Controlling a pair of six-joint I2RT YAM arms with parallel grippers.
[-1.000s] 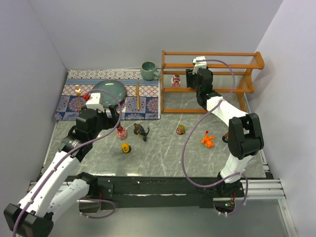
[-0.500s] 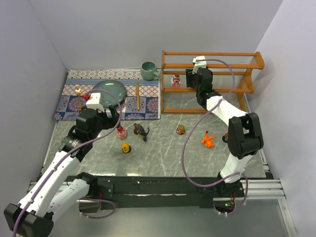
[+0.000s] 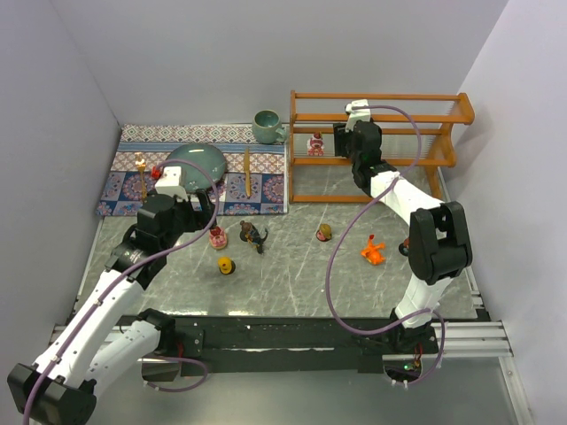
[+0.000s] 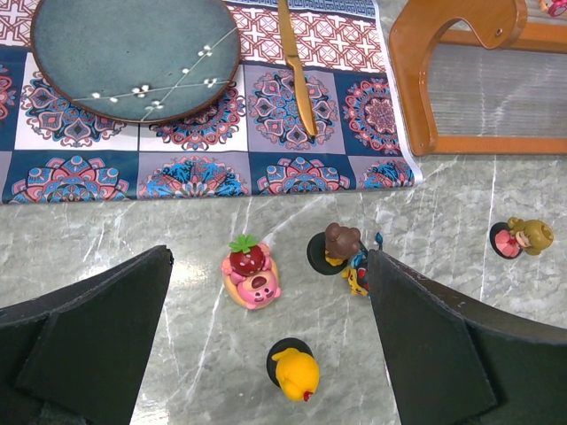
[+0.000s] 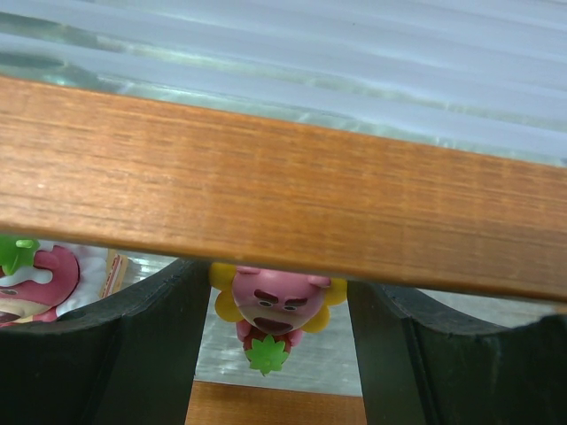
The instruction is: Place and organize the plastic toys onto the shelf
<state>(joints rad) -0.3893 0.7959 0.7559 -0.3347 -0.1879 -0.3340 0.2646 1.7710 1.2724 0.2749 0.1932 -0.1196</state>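
I had the right gripper (image 5: 270, 341) up at the middle tier of the shelf (image 3: 381, 97). It was partly closed around a pink bear with yellow ears (image 5: 270, 305), and both fingers met the toy's sides. A second pink bear (image 3: 315, 144) sat on the same tier, just to the left of that gripper.

My left gripper (image 4: 267, 266) hung over the table (image 3: 292, 283) with its jaws spread as wide as they go and nothing in them. Below it, near the edge of the patterned mat (image 4: 337, 106), stood three toys close together but apart: a strawberry-topped pink bear (image 4: 252, 276), a brown-headed figure (image 4: 341, 248) on a dark base, and a yellow figure (image 4: 295, 372) nearest the arm bases. Further right stood a blond figure (image 4: 523, 237) on a pink base, and beyond it an orange creature (image 3: 373, 251) lay near the right arm.

On the mat were a teal plate (image 4: 133, 53) and a gold-coloured knife (image 4: 297, 80), and a teal mug (image 3: 266, 126) sat at the mat's far edge.
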